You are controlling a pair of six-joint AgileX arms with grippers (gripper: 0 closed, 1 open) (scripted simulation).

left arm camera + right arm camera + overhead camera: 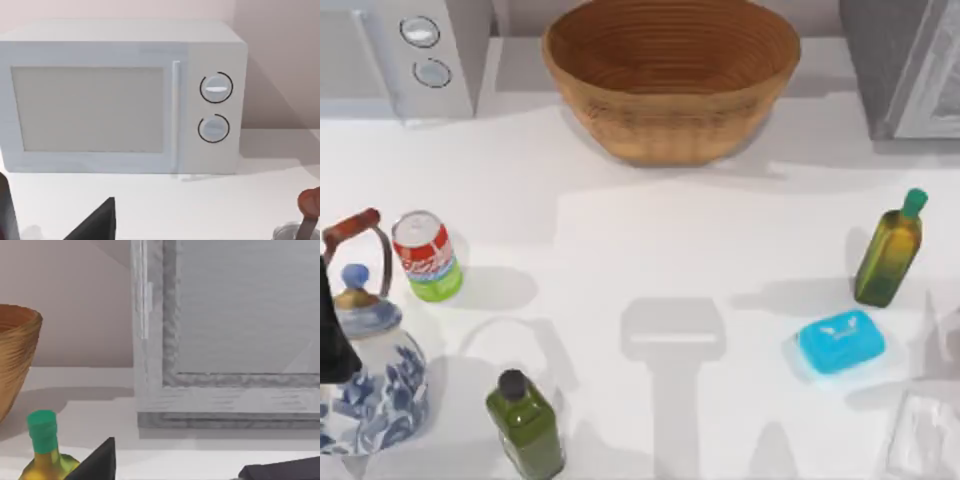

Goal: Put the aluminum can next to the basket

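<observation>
The aluminum can [428, 255], red with a silver top and a lime-green bottom band, stands upright at the table's left side. It is well apart from the basket [670, 130], a wide woven bowl at the back centre, whose rim also shows in the right wrist view [17, 350]. My left gripper [55, 222] is open near the left edge, facing the microwave, with nothing between its dark fingers [95, 222]. A dark part of the left arm [335, 345] shows beside the kettle. My right gripper [175, 470] is open near the olive bottle, holding nothing.
A blue-and-white kettle [365, 375] with a red-brown handle stands just left of the can. A dark green bottle [527, 425] is at the front left. An olive bottle with a green cap [890, 250] and a blue box [840, 342] stand right. Microwave [410, 50] back left, grey cabinet [910, 60] back right.
</observation>
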